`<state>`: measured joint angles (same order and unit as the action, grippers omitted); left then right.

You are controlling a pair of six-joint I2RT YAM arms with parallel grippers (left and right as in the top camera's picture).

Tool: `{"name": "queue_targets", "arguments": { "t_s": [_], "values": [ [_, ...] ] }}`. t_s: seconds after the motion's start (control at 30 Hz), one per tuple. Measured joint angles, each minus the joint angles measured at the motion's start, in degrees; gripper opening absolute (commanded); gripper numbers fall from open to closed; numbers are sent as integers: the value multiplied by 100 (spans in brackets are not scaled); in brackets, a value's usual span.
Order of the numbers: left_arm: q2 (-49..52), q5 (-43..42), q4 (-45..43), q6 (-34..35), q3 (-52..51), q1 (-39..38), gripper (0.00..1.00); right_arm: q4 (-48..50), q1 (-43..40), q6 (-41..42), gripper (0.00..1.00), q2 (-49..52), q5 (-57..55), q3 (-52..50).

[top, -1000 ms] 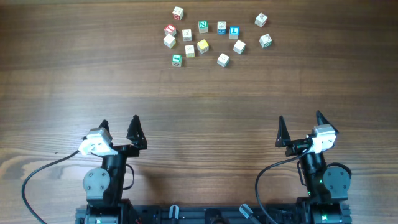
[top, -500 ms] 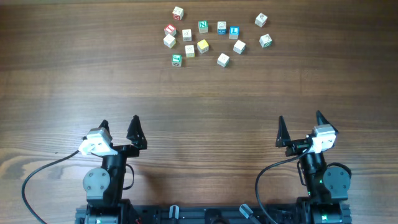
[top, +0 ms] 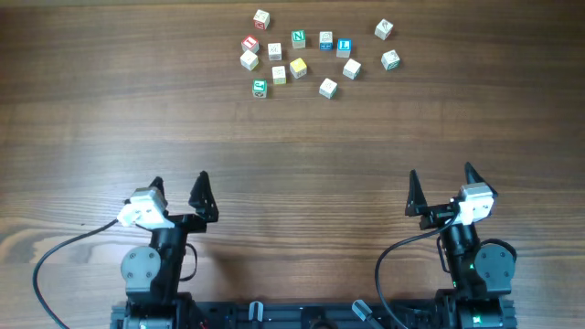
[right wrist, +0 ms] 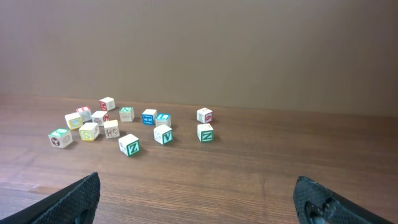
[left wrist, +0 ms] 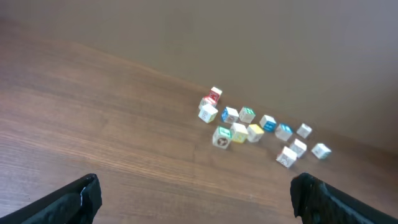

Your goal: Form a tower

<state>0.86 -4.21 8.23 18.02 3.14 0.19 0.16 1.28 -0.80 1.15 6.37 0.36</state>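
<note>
No tower is in view. Several small pale letter cubes (top: pixel 298 68) lie singly, none stacked, in a loose cluster at the far middle of the wooden table. The left wrist view shows them blurred at upper right (left wrist: pixel 239 132). The right wrist view shows them at left centre, a green-lettered cube (right wrist: pixel 130 145) nearest. My left gripper (top: pixel 179 178) hovers near the front left, open and empty (left wrist: pixel 196 186). At the front right my right gripper (top: pixel 441 170) is also open with nothing between its fingers (right wrist: pixel 196 186). Both are far short of the cubes.
Bare wooden table (top: pixel 302 146) stretches between the grippers and the cubes. Two cubes (top: pixel 384 29) sit a little apart at the cluster's right. The arm bases and a black cable (top: pixel 55 265) are at the near edge. A plain wall (right wrist: pixel 199 50) rises behind the far edge.
My left gripper has shifted very slightly to the right. The right gripper and the cubes have not moved.
</note>
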Motion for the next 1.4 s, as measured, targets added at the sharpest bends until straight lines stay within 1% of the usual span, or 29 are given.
{"name": "queue_targets", "arguments": {
  "t_s": [0.13, 0.33, 0.37, 0.5, 0.57, 0.63, 0.7, 0.77, 0.87, 1.03, 1.17, 1.27, 1.37, 1.4],
  "values": [
    [278, -39, 302, -146, 710, 0, 100, 2, 0, 0, 100, 9, 0, 0],
    [1764, -129, 348, -367, 1648, 0, 100, -2, 0, 0, 100, 20, 0, 0],
    [2369, -299, 334, -535, 2100, 0, 100, -2, 0, 0, 100, 22, 0, 0],
    [3545, -516, 481, -752, 3180, -48, 100, 2, 0, 0, 100, 42, 0, 0],
    [4284, -553, 885, -994, 3915, -293, 100, 0, 0, 0, 100, 42, 0, 0],
    [4933, -562, 1097, -1147, 4507, -546, 100, 0, 0, 0, 100, 42, 0, 0],
    [5569, -577, 1215, -1255, 5056, -826, 100, 0, 0, 0, 100, 46, 0, 0],
    [5941, -577, 1244, -1307, 5407, -975, 100, 0, 0, 0, 100, 46, 0, 0],
    [6299, -575, 1224, -1329, 5818, -1117, 100, 0, 0, 0, 100, 46, 0, 0],
    [6343, -577, 977, -1331, 5845, -1119, 100, 0, 0, 0, 100, 46, 0, 0],
    [6343, -610, 1023, -1331, 5849, -1119, 100, 0, 0, 0, 100, 46, 0, 0],
    [6432, -706, 710, -1344, 5875, -1134, 100, 0, 0, 0, 100, 46, 0, 0],
    [7042, -623, 780, -1180, 6151, -1134, 100, 4, 0, 0, 99, 52, 0, 0],
    [7460, -570, 1082, -1086, 6476, -1137, 100, 0, 0, 0, 100, 50, 0, 0]
  ]
}}
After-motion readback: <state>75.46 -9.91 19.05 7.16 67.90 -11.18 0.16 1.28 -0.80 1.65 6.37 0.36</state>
